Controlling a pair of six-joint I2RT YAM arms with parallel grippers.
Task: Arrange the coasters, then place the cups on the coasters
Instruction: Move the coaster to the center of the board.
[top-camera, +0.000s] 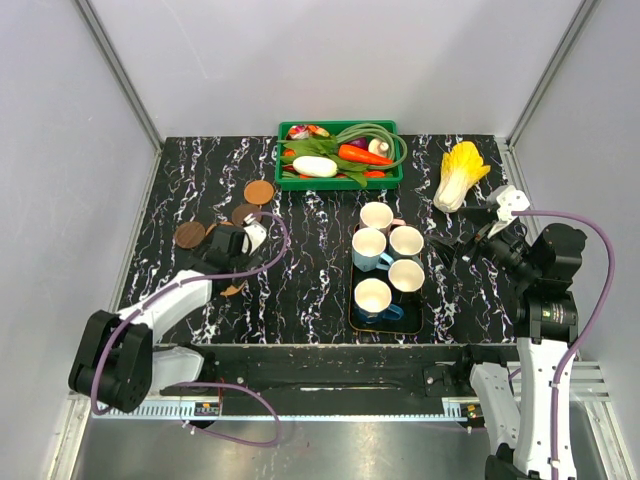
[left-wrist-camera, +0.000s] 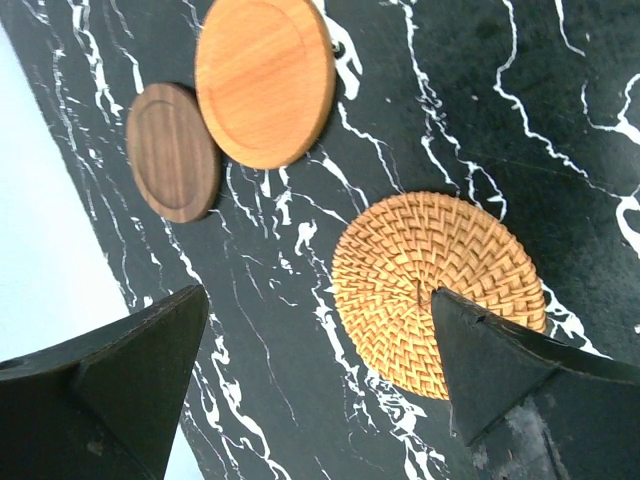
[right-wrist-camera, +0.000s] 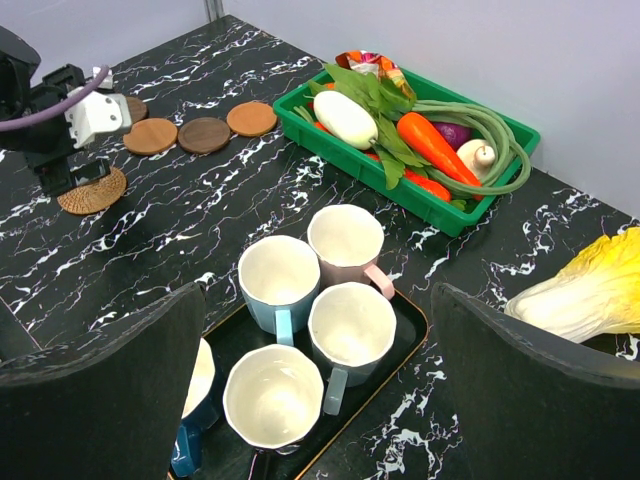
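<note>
Coasters L of cups on tray

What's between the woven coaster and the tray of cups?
Nothing. Only bare table separates the woven coaster from the tray holding the cups, seen best in the right wrist view.
</note>
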